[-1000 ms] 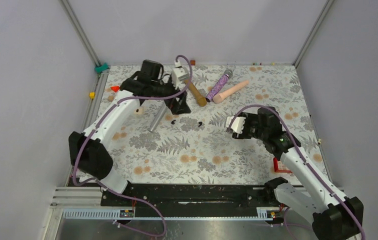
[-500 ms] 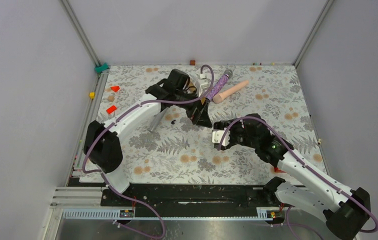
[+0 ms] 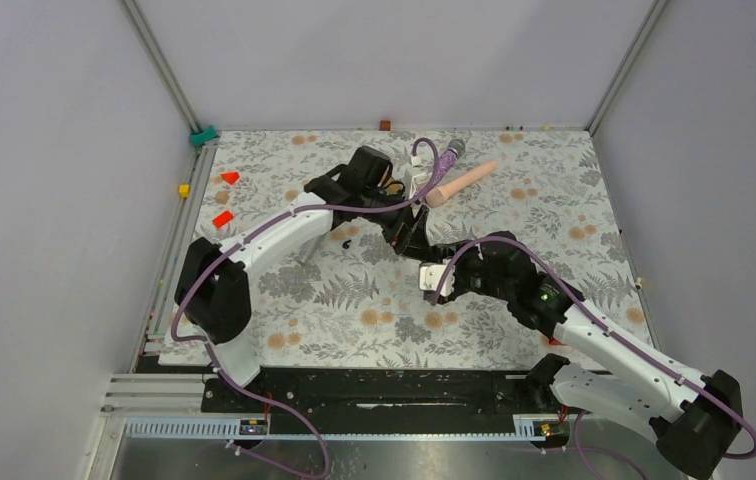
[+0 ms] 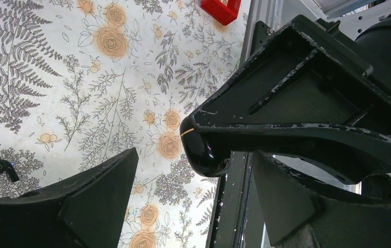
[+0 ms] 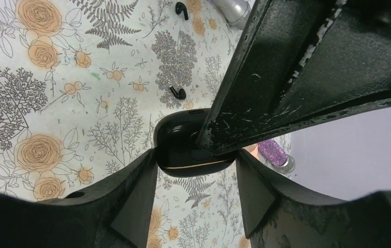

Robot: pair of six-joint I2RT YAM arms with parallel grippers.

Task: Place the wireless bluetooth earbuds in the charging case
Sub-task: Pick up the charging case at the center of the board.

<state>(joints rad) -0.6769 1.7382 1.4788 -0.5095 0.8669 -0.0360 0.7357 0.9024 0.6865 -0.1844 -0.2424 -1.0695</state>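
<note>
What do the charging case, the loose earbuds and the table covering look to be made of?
The charging case: probably hard plastic, glossy black, with sharp highlights and a thin gold seam. The earbuds: likely similar smooth black plastic, though they are too small to be sure. The table covering: a matte printed sheet with a floral pattern and no shine; fabric or paper cannot be told.

Charging case (image 5: 188, 150): smooth glossy black plastic, thin gold line at the seam.
Earbuds (image 5: 178, 93): smooth glossy black plastic.
Jaws: matt black plastic, edges chipped and scratched pale.
Tabletop (image 3: 354, 300): matt covering printed with grey ferns and orange flowers; cloth or paper, cannot tell.
Glitter microphone (image 3: 446, 160), twelve o'clock on tabletop: rough sparkling purple body, silvery mesh head.
Pink tapered rod, four o'clock of it: smooth, matt.
Arm shells (image 3: 279, 225): smooth white plastic, slight sheen.
</note>
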